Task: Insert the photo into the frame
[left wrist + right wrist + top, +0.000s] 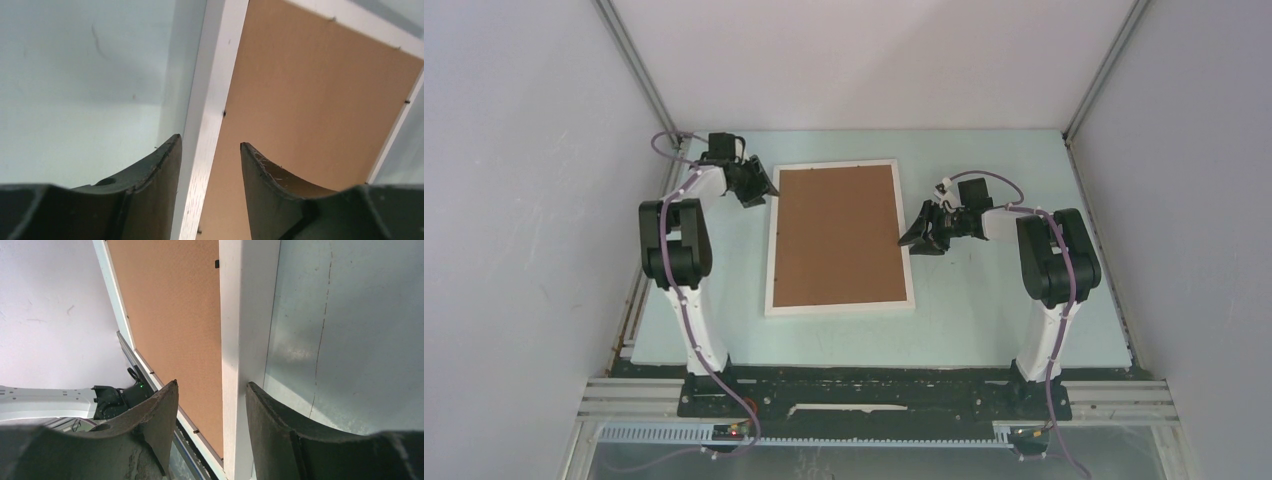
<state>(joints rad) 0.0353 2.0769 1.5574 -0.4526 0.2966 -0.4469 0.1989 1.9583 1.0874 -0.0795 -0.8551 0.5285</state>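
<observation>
Well, my left end effector [757, 186] sits at the left rail of the frame [839, 304], with its fingers apart, one on each side of the rail. The brown backing board [836, 235] lies in the frame. I cannot see the photo anywhere. My right end effector [921, 236] is spread the same way over the frame's right rail. If one side lifts first, I think the frame could tip and the board could slide onto the table [984, 310].

walls [514, 150]: plain white | tabletop [984, 310]: pale blue-green | light: even
</observation>
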